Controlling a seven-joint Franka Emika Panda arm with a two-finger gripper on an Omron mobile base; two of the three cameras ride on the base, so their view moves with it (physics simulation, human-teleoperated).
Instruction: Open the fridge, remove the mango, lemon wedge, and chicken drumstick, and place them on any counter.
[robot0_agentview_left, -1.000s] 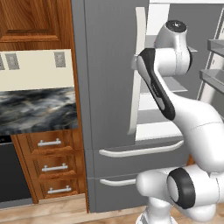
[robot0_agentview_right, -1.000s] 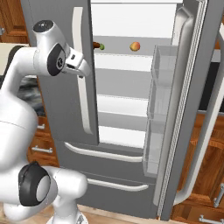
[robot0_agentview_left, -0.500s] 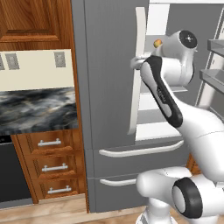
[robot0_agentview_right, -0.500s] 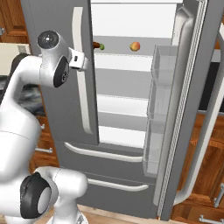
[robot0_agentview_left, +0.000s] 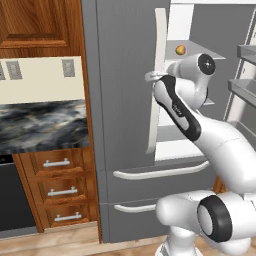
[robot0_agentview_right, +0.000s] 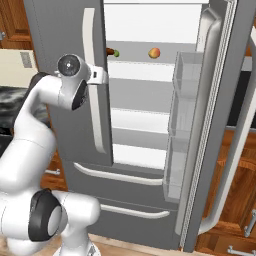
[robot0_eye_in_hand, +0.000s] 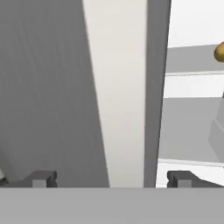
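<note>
The fridge (robot0_agentview_right: 65, 30) has its right door swung wide and its left door shut, and the gripper (robot0_eye_in_hand: 113, 178) faces the left door's long white handle (robot0_eye_in_hand: 120, 87) with both fingers spread wide, holding nothing. On an upper shelf (robot0_agentview_right: 145, 62) the mango (robot0_agentview_right: 154, 52) sits near the front edge, with the lemon wedge (robot0_agentview_right: 116, 53) and chicken drumstick (robot0_agentview_right: 109, 51) at the shelf's left end

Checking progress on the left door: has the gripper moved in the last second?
Yes. The gripper, jaws open, has swung leftward toward the fridge's left door handle, which it now straddles.
</note>
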